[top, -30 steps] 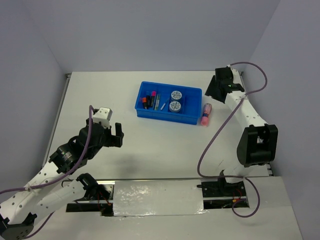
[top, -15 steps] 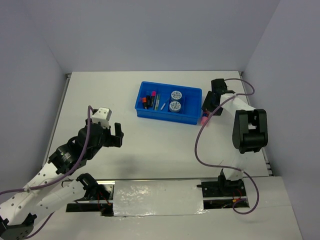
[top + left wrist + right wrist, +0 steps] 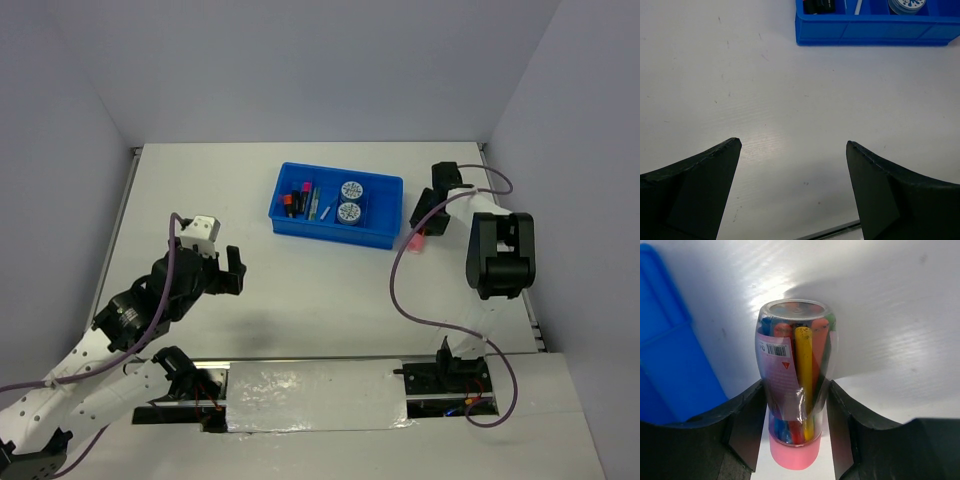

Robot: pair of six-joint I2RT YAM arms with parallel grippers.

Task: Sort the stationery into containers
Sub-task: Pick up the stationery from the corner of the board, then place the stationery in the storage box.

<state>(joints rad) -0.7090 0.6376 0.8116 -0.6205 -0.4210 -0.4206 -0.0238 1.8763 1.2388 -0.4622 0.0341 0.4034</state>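
Found standing on the counter (image 3: 300, 300) just right of the blue tray (image 3: 332, 236), clasped mid-body by the right claw (image 3: 795, 386), left claw (image 3: 794, 145) gaping idle: pink tube (image 3: 794, 350), judged light, stiff, slick-walled, best gripped across its clear barrel.

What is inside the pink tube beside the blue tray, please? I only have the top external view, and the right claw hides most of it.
Observer: The right wrist view shows the pink tube has a clear body and a pink cap, holding coloured sticks, a yellow one foremost.
Operator: Thanks. Is it gripped?
Observer: The right claw straddles it, a finger at each side; whether they press it, I cannot tell.
Operator: And the other arm?
Observer: Its wrist view shows the left claw open over bare table, holding nothing.
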